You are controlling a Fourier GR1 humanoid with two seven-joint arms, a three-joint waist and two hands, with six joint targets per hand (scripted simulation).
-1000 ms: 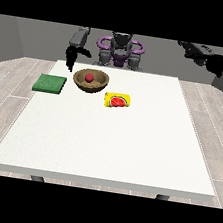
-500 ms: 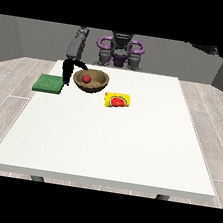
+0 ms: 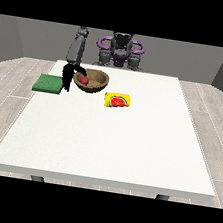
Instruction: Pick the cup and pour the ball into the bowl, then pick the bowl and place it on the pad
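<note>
A brown bowl (image 3: 98, 78) stands at the table's far left with a red ball (image 3: 84, 80) inside it. A yellow cup (image 3: 117, 100) lies on its side to the right of the bowl, its red print facing the camera. Left of the bowl lies a flat green pad (image 3: 48, 83). The hand at the view's left (image 3: 67, 76) hangs between pad and bowl, fingers pointing down outside the bowl's left rim. Its thumb arches towards the rim, and nothing is held. No hand shows at the view's right.
The white table (image 3: 108, 143) stretches wide towards the camera in front of the objects. The robot's purple and grey torso (image 3: 121, 49) stands behind the table's far edge.
The hand at the view's left has dropped from above the table's far edge to the bowl's left rim. The hand at the view's right has left the picture.
</note>
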